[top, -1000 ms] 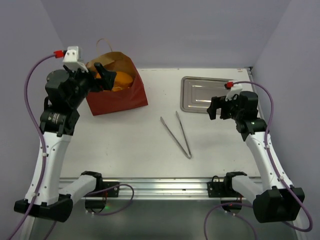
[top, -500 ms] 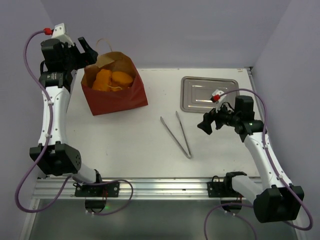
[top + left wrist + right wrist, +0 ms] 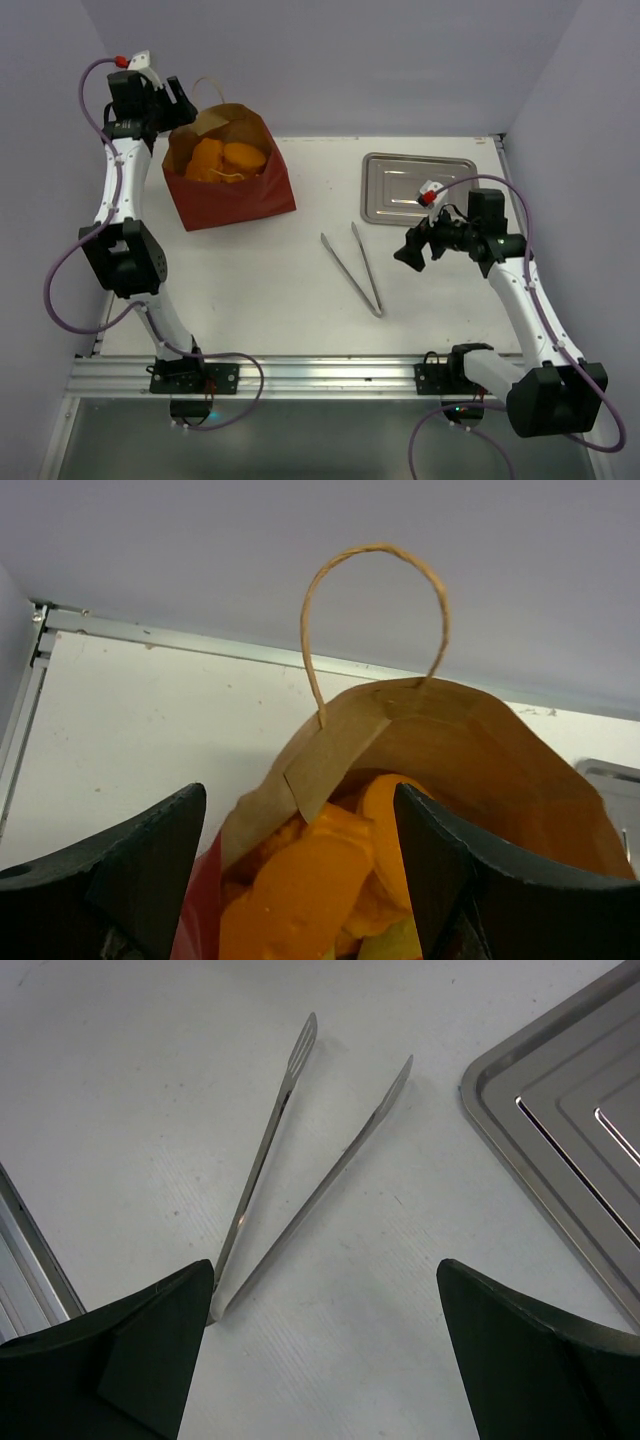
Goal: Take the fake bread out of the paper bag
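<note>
Several breads (image 3: 222, 160) fill the paper bag (image 3: 236, 206); left gripper (image 3: 297, 825) gapes nearby.

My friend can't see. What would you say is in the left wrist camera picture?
An open paper bag full of orange fake bread sits on a white table, one thin looped handle standing up. The left gripper is open and empty, its two dark fingers framing the bag's mouth.
</note>
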